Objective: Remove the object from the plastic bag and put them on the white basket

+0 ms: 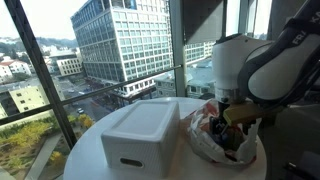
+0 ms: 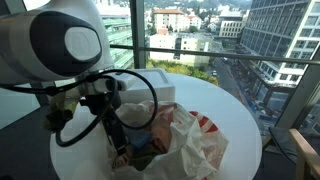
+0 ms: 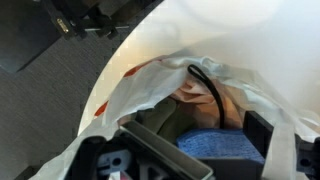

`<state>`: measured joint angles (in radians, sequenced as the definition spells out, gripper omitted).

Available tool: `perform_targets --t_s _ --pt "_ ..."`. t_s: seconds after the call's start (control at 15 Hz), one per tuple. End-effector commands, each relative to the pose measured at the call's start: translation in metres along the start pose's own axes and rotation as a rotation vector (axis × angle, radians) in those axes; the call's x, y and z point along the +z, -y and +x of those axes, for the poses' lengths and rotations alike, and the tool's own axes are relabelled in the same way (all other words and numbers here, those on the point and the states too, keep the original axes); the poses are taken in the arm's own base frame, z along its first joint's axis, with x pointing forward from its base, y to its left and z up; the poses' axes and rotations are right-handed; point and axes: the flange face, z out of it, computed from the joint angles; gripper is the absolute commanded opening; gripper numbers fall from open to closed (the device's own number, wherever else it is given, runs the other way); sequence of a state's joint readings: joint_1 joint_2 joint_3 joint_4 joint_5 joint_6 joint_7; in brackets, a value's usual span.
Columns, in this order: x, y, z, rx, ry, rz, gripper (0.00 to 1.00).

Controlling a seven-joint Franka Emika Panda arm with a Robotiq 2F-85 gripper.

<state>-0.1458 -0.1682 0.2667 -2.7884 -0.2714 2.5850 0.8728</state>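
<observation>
Basket: white basket (image 1: 140, 135) sat on the left of the bench (image 1: 85, 150).
Bag: plastic bag (image 1: 205, 145) was just right of it, with the object (image 3: 200, 100) inside.
Hand: hand (image 1: 237, 118) was spread open, empty, at the bag's mouth.
Risk: it could've pinched the thin film too and dragged the whole bag up.

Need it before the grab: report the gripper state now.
Gripper: open, holding nothing, jaws apart over the plastic bag mouth.
</observation>
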Motion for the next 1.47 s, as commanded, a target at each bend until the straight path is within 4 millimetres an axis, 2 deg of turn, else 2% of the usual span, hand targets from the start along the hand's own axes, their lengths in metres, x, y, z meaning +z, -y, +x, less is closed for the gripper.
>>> perform_targets --t_s 0.0,0.47,0.73,0.93,1.0,1.07,1.2,1.4 --pt "0.029 -0.005 0.009 0.047 -0.063 -0.041 1.0" --pt "0.058 0.003 0.044 0.164 -0.213 -0.083 1.0" --pt "0.087 0.005 0.059 0.213 -0.246 -0.097 1.0" --pt "0.112 0.006 0.061 0.235 -0.242 -0.11 1.0" --pt "0.118 0.006 0.062 0.237 -0.242 -0.112 0.75" --pt "0.121 0.006 0.062 0.237 -0.242 -0.111 0.74" --pt "0.118 0.006 0.06 0.236 -0.248 -0.108 0.58" --pt "0.104 0.001 0.054 0.219 -0.259 -0.117 0.36"
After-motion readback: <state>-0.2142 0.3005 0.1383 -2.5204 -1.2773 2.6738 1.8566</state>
